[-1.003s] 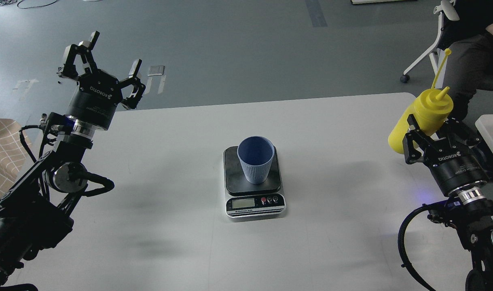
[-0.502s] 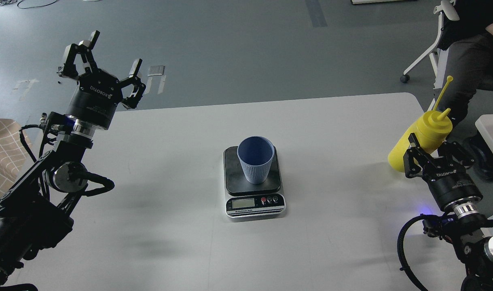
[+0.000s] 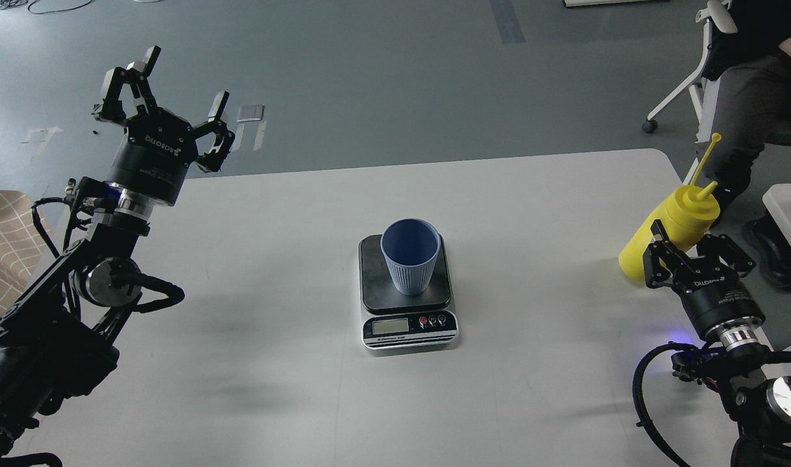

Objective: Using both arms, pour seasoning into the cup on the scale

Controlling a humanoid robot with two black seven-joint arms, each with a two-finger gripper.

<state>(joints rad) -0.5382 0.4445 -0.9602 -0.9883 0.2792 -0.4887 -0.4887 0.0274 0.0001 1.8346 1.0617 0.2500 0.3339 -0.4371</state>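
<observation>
Yellow seasoning (image 3: pixel 668 228) tilted, nozzle up, inside right gripper (image 3: pixel 692 254) jaws, grip uncertain. Left gripper (image 3: pixel 163 104) jaws spread, empty. White table (image 3: pixel 252 337); grey floor (image 3: pixel 382 71).

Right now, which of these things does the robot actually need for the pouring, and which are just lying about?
Needed for the job:
- tall yellow plastic squeeze bottle, by the right gripper
- light blue ribbed plastic cup
- small flat digital scale under the cup
- left gripper, open and raised

Just around:
- white office chair with a seated person
- beige checked cloth
- white table
</observation>
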